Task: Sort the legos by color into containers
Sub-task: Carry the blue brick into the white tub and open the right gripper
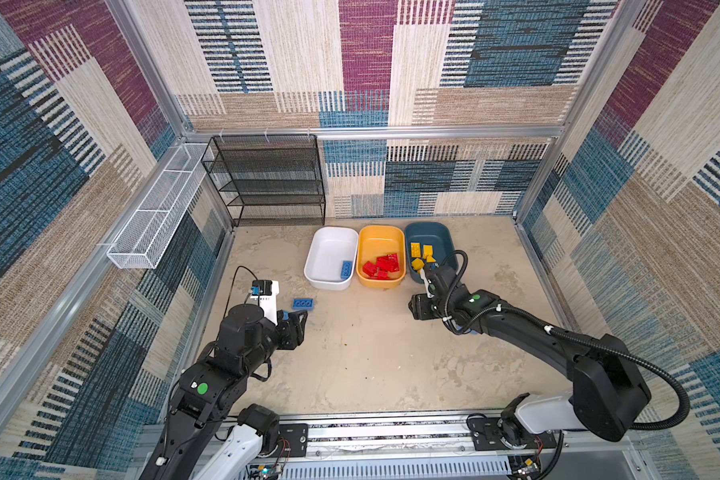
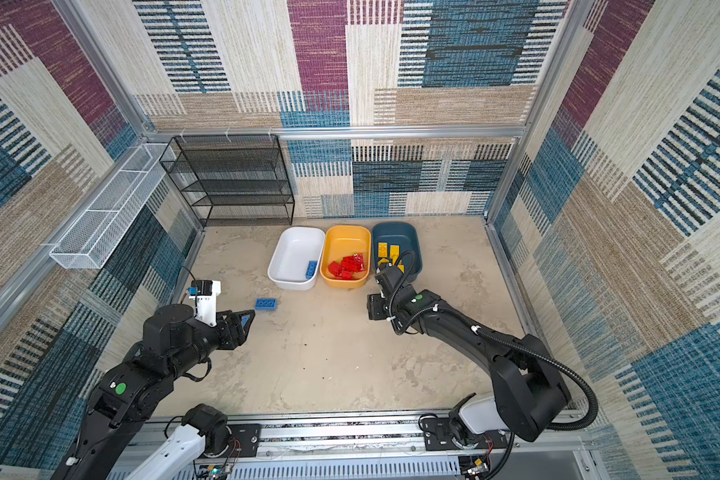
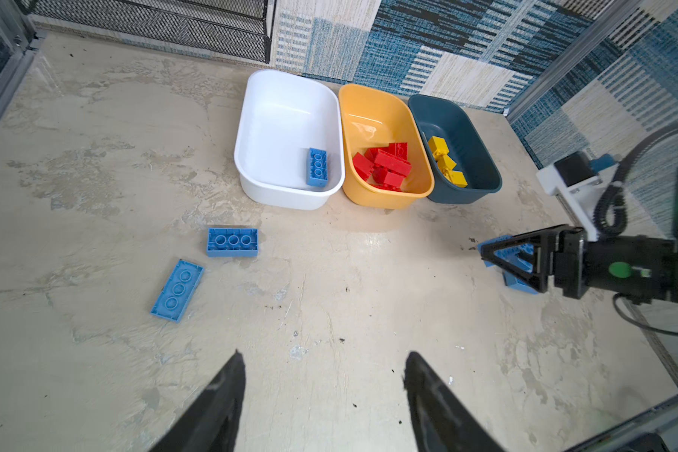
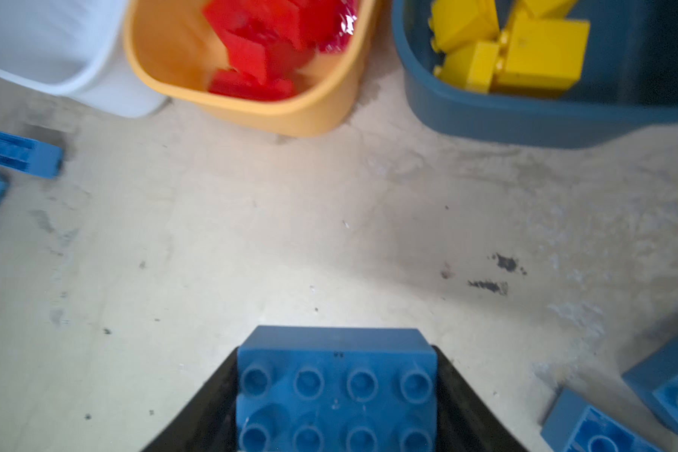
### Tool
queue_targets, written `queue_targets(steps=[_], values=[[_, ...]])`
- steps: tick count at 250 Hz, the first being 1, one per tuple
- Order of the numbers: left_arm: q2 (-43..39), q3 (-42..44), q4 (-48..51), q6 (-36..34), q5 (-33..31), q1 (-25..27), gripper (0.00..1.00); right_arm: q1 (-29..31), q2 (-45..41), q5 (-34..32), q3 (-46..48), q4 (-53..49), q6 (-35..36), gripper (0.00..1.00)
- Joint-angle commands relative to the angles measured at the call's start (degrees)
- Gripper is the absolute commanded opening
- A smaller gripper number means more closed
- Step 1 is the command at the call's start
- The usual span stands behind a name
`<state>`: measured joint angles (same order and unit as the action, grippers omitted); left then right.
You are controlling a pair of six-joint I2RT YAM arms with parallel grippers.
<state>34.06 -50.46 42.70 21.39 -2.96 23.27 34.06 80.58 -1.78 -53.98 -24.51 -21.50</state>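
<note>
My right gripper point(image 4: 335, 346) is clamped on a blue brick point(image 4: 335, 395), near the teal tub point(image 1: 427, 235). In a top view the white tub point(image 1: 329, 249), which holds the one sorted blue, lies leftward past the yellow tub point(image 1: 381, 239), so I'd have to cross that. My left gripper point(image 3: 323, 364) has its jaws apart and empty, and is nearer the loose blue bricks point(image 3: 232, 242).

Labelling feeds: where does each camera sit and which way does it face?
Top views: high above the front rail, looking down toward the back wall; left arm and right arm show.
Left wrist: on the left arm, facing white tub, yellow-orange tub, teal tub; open left gripper, right gripper beyond.
Right wrist: low over the floor, facing the tubs; right gripper clamps a blue brick.
Shared: all three tubs.
</note>
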Motion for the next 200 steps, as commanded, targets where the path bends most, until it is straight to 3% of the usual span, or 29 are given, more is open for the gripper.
queue_targets(steps=[1, 78, 143, 200], values=[[-0.29, -0.09, 0.56, 0.23, -2.73, -0.02, 0.65, 0.13, 1.47, 4.38, -5.03, -0.23, 1.99, 0.58], [-0.3, 0.27, 0.09, 0.41, -2.0, -0.08, 0.65, 0.38, 11.62, 8.18, -20.44, 1.96, 2.2, 0.57], [-0.65, -0.26, 0.97, 0.31, -2.53, -0.96, 0.65, 1.76, 26.47, 8.93, -37.49, -0.81, 3.49, 0.56], [-1.17, -0.08, 0.24, 0.17, -0.1, -1.12, 0.65, 3.47, 41.72, 8.84, -58.1, -6.81, 5.63, 0.56]])
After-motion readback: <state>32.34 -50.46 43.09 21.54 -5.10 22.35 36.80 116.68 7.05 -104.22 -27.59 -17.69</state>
